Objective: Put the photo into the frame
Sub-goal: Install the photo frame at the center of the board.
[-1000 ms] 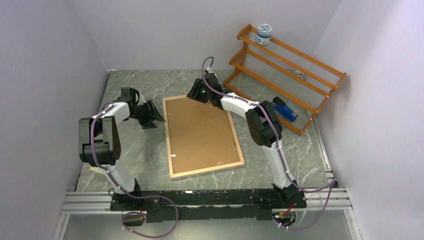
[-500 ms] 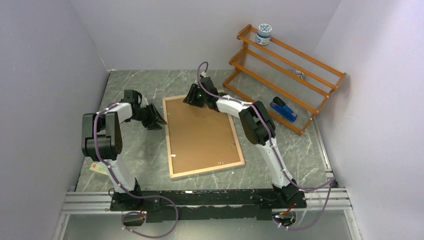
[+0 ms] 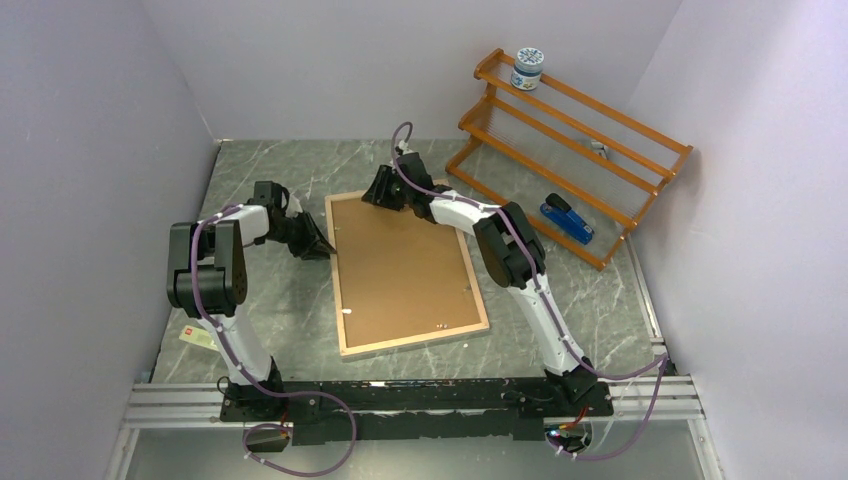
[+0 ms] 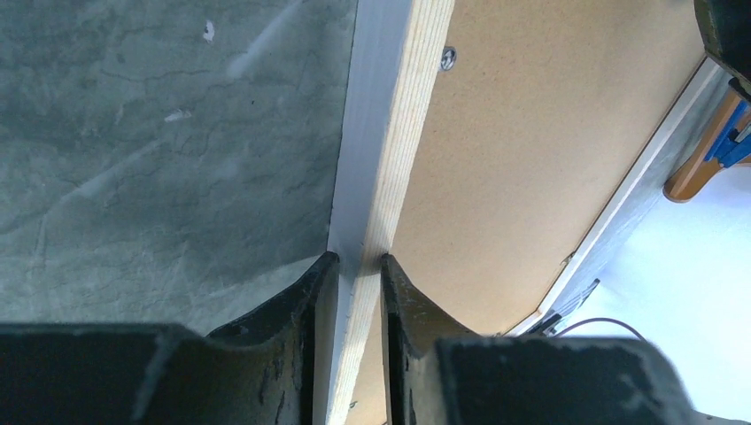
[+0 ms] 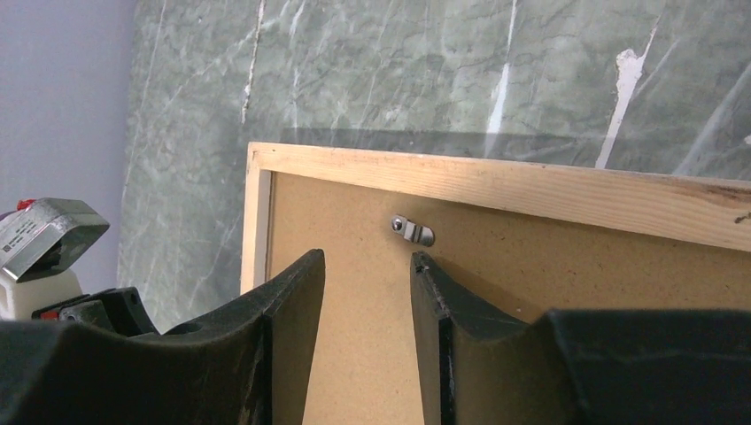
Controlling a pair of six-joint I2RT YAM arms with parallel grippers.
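The frame (image 3: 337,290) lies face down on the table, its light wood back rim up, with the brown hardboard backing panel (image 3: 405,265) set in it. The photo is hidden. My left gripper (image 3: 325,243) is shut on the frame's left rim (image 4: 390,133); its fingertips (image 4: 359,261) press the rim from both sides. My right gripper (image 3: 372,195) is open and empty over the backing near the far left corner. In the right wrist view its fingertips (image 5: 367,261) hover just short of a small metal turn clip (image 5: 414,231) below the far rim (image 5: 531,186).
An orange wooden rack (image 3: 570,150) leans at the back right, with a white jar (image 3: 527,69) on its top and a blue stapler (image 3: 567,222) at its foot. A small card (image 3: 197,337) lies at the near left. Walls close in on three sides.
My left gripper has moved right to the frame's left rim and closed on it. My right gripper has slid left along the far rim towards the corner.
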